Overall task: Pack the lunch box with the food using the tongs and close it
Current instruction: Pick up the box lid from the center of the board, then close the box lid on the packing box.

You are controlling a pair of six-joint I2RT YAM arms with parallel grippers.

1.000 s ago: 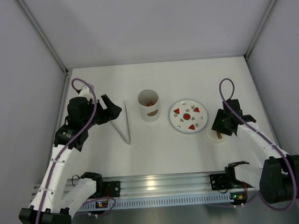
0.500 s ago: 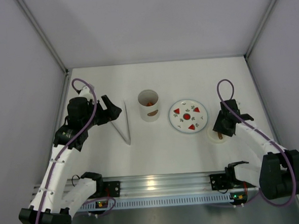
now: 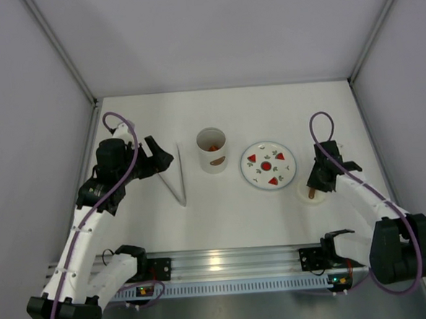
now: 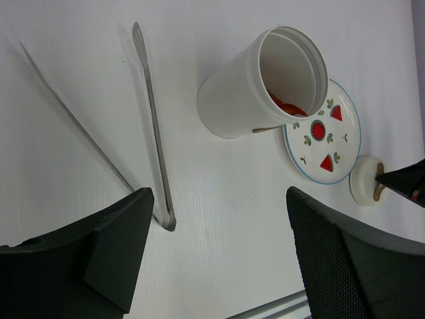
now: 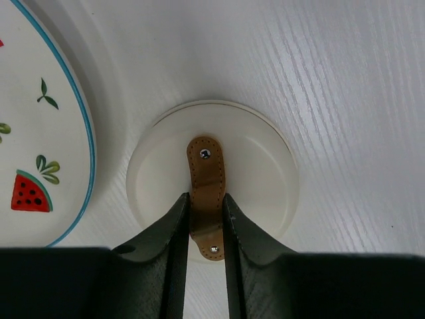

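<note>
Gripping the brown strap (image 5: 204, 166) of the lid (image 5: 255, 166) tight between the right fingers (image 5: 179, 222), likely to cap the lunch box (image 3: 212, 151), upright on the bench (image 3: 224, 217) between tongs (image 3: 175, 178) and plate (image 3: 286, 171), food (image 4: 287, 106) inside. Holding nothing in the left fingers (image 4: 119, 239), spread wide near the tongs.

- The lunch box (image 3: 213, 159) is stood upright near the middle of the table (image 3: 224, 217), with the food (image 4: 285, 106) contained inside it.
- The tongs (image 3: 177, 180) are laid flat just left of the lunch box, apart from it, with the joined end nearest the arms.
- The plate (image 3: 261, 172) is set just right of the lunch box.
- The lid (image 5: 259, 166) is placed beside the plate's near right edge.
- The right gripper (image 5: 204, 199) is positioned over the lid, with its fingers pressed on either side of the handle (image 5: 204, 166).
- The left gripper (image 3: 162, 154) is located just left of the tongs.
</note>
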